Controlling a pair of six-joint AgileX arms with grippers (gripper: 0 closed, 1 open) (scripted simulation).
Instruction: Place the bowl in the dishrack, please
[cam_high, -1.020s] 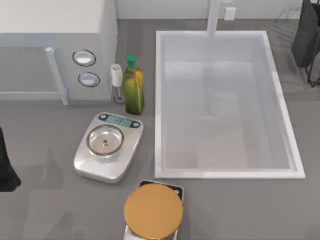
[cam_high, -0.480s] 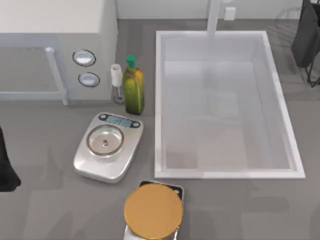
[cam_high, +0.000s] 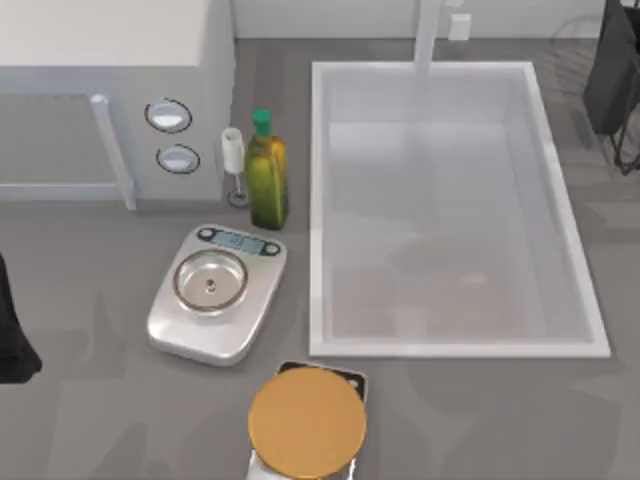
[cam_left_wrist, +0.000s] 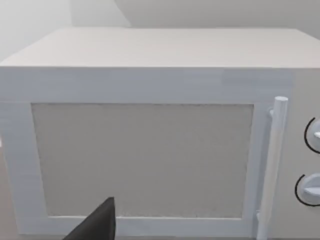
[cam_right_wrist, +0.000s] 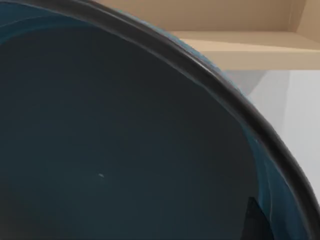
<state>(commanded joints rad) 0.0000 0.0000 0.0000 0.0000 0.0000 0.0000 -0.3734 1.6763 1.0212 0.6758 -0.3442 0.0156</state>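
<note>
The bowl (cam_right_wrist: 125, 140) sits right against the right wrist camera, its dark teal inside and thin rim curving across, so I judge the carrying step to be in hand: the right arm seems to have the bowl close under its pincer, though whether the fingers are pinching the rim or spread I cannot tell. From above, a dark part of the dishrack shows at the far right edge beside the white sink (cam_high: 560, 200), with thin wires next to it (only partly visible). The next move calls for lowering the bowl between those wires and letting go. The left pincer, one dark finger (cam_left_wrist: 97, 225) showing, idles facing the microwave (cam_left_wrist: 150, 150).
</note>
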